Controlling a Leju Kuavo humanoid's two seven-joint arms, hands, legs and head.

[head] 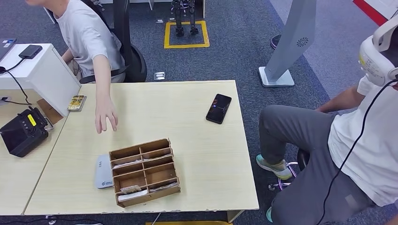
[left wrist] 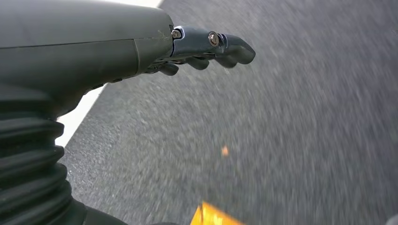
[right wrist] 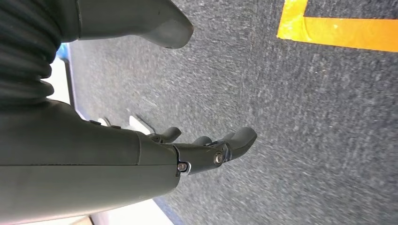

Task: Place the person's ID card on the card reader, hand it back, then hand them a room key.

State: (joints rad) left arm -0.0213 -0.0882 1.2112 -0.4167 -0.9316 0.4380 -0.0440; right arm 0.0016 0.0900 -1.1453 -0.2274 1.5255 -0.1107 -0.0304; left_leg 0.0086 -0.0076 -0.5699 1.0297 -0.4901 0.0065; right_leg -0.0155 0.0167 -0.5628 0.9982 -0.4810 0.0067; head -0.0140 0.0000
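The person (head: pixel 87 35) seated at the far side of the surface (head: pixel 197 140) is cut off at the top of the head view, so only a grey T-shirt, a forearm and a hand (head: pixel 105 115) with fingers pointing down over the pale wood-grain top can be made out. No ID card can be made out under or beside that hand. A second person (head: pixel 347 140) at the right, in grey trousers and a white shirt with a white headset, is cropped by the frame edge.

The card reader (head: pixel 103 171) is a flat, rounded, pale grey pad, partly hidden behind the left wall of a brown wooden organizer (head: pixel 144 171). That tray is split into shallow compartments; the light cards (head: pixel 132 193) in its near slots are too small to read, so I cannot tell which are room keys. A glossy black phone (head: pixel 218 108) lies well apart toward the far right. On the neighbouring desk sit a black boxy device (head: pixel 22 132) with a yellow label, a white box (head: pixel 44 75) and a small patterned item (head: pixel 76 102).

The left hand (left wrist: pixel 206 47) hangs over speckled grey carpet (left wrist: pixel 281 140), its dark fingers curled loosely and holding nothing. The right hand (right wrist: pixel 206 150) does likewise, fingers apart from the thick grey thumb (right wrist: pixel 164 26), near an orange tape line (right wrist: pixel 342 33). Both wrist pictures are blurred.
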